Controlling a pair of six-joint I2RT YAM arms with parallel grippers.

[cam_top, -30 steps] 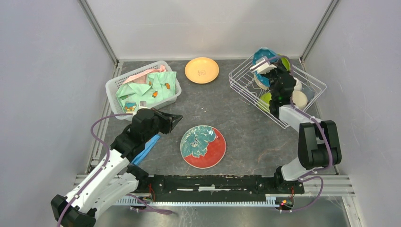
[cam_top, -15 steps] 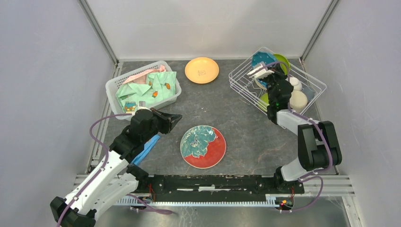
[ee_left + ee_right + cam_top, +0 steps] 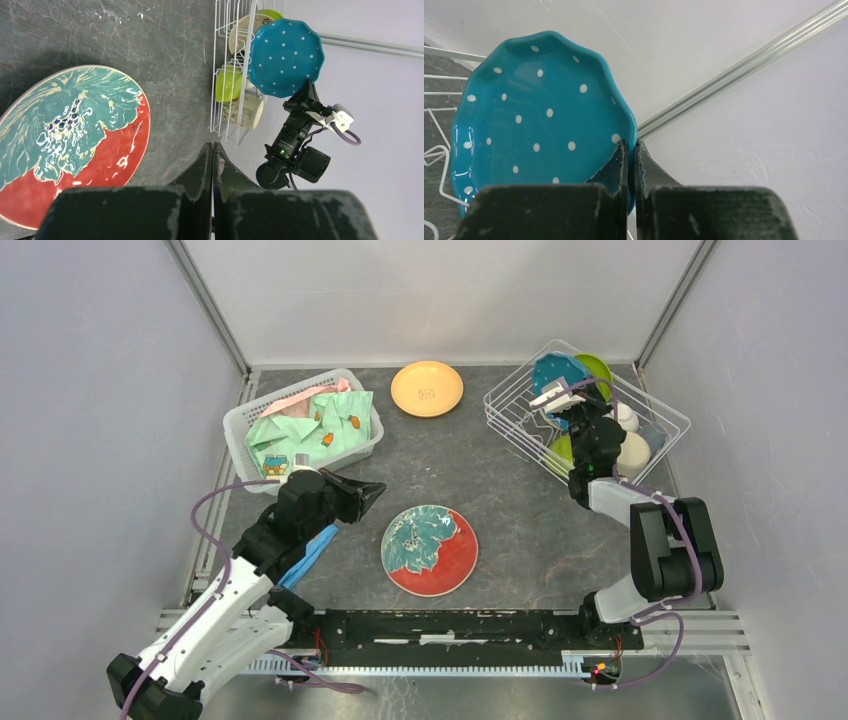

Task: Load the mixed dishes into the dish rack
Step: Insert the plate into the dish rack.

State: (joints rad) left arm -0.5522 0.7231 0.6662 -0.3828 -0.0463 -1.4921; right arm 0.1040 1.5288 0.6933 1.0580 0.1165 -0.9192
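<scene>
My right gripper (image 3: 577, 400) is shut on the rim of the blue white-dotted plate (image 3: 539, 115), holding it upright over the white wire dish rack (image 3: 510, 425) at the back right. The plate also shows in the top view (image 3: 555, 370) and the left wrist view (image 3: 286, 57). In the rack are a lime-green plate (image 3: 597, 367), a beige mug (image 3: 632, 452), a cream dish (image 3: 245, 32) and a small lime-green piece (image 3: 227, 84). A red plate with a teal pattern (image 3: 430, 550) lies at front centre. An orange plate (image 3: 427, 388) lies at the back. My left gripper (image 3: 378, 487) is shut and empty, left of the red plate.
A white plastic basket (image 3: 240, 425) of clothes stands at the back left. A folded blue cloth (image 3: 310, 550) lies under my left arm. Grey walls close in the table on three sides.
My right gripper has shifted the dotted plate a little within the rack area, first left and toward the front, then slightly right. The left arm has not moved.
</scene>
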